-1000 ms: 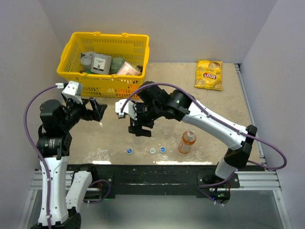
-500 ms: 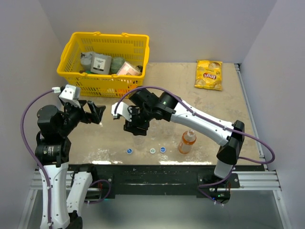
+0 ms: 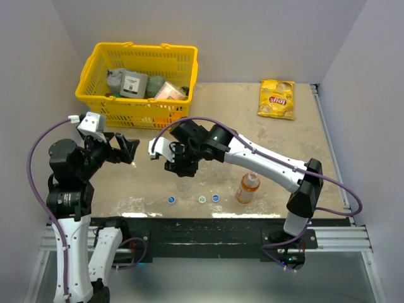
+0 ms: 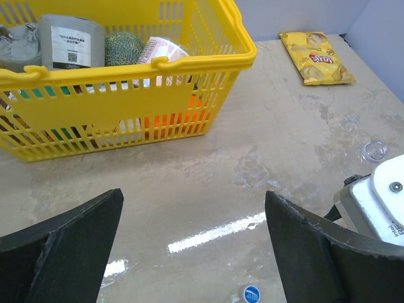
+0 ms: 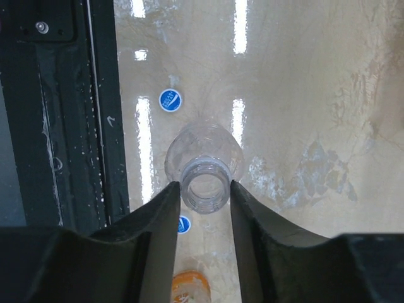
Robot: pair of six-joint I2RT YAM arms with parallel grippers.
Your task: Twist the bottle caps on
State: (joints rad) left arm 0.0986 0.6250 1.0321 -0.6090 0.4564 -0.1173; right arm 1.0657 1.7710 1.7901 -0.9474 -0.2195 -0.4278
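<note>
Right gripper [image 5: 205,187] is clamped on the open neck of the upright clear colourless plastic bottle [image 5: 205,148] at the beige table [image 3: 284,145] front. Left gripper [image 4: 192,199] stands wide apart, empty. Three small round plastic caps [image 3: 202,200] lie loose nearby. Judged: none fitted, all screwing outstanding.

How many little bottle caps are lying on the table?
3. The left blue cap, the whitish cap and the right blue cap lie in a row at the near edge of the table.
</note>
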